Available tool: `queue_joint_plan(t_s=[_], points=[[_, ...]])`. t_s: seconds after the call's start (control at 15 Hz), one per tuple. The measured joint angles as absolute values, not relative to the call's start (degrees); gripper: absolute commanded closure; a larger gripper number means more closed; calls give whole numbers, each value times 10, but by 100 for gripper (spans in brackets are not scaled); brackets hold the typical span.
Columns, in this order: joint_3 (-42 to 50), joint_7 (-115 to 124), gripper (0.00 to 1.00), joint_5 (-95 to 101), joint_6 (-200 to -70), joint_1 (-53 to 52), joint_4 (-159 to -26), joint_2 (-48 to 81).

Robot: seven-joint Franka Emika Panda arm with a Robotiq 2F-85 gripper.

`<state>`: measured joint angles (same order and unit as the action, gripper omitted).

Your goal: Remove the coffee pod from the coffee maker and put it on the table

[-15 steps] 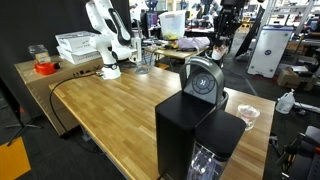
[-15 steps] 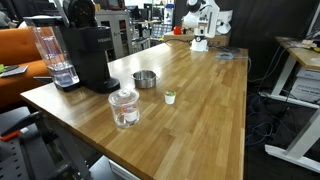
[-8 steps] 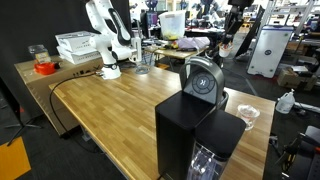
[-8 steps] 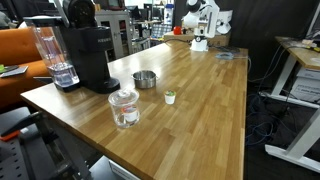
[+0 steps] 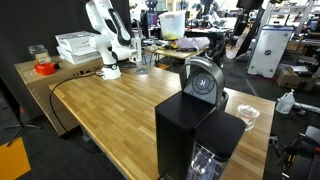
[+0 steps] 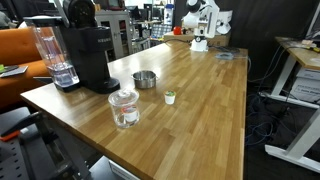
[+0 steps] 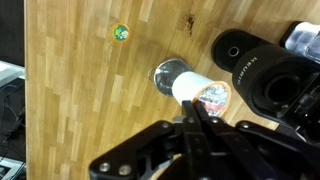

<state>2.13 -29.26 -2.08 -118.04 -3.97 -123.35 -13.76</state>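
In the wrist view, leftmost is a small green-topped round thing on the bare table, well apart from everything else. Right of it come a metal cup, then a white foil-topped pod just beside the cup, then the coffee maker with its clear tank at the far edge. The gripper enters from the bottom, its fingers pressed together on the thin rim of the white pod, high over the table. From the fingertips the green-topped thing lies up and to the left, beyond the cup. An exterior view shows it standing on the wood, clear of the coffee maker. Seen from above it is round, so no long axis favours one approach. With the white pod still in the gripper, the task does not look done.
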Motion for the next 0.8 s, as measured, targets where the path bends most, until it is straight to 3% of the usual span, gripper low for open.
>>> queue_joint_plan(t_s=[0.8], points=[[22,-293,99,-140,-1220,-66,-1341,-137]])
